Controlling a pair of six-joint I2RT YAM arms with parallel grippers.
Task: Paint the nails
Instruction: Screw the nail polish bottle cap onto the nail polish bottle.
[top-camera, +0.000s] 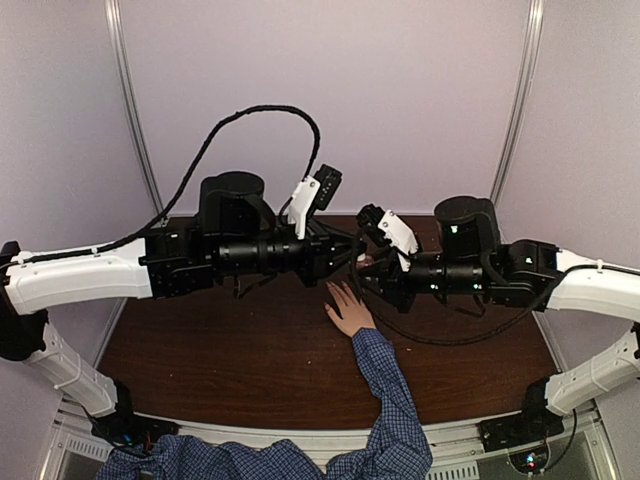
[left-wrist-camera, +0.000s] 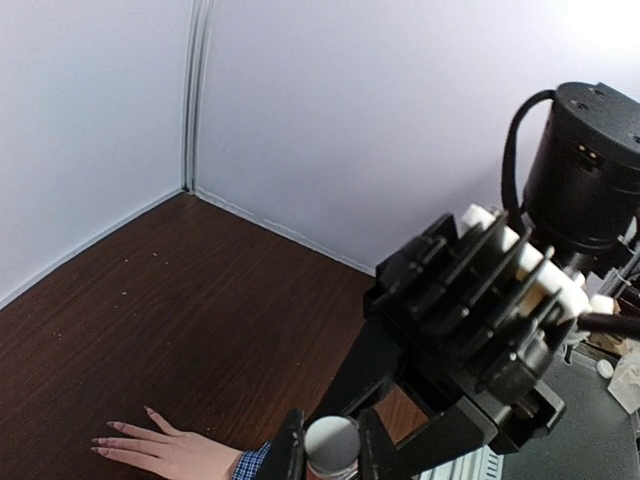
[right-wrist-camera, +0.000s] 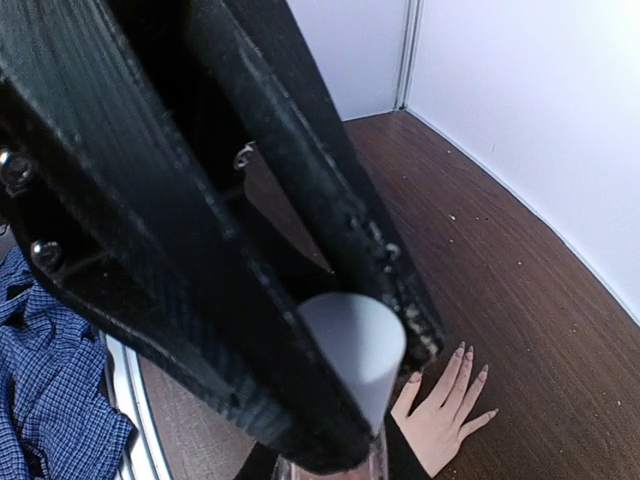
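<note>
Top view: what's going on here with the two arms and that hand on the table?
Both arms meet above the middle of the table. The left gripper has its jaws shut on a white cap, and the right gripper has its jaws shut on what looks like the small bottle under that cap, probably to open it. A person's hand lies flat below them, fingers spread. Nothing is at the nails yet.

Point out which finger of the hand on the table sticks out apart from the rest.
The thumb. It angles away from the hand, while the other fingers lie spread, flat on the brown table.
</note>
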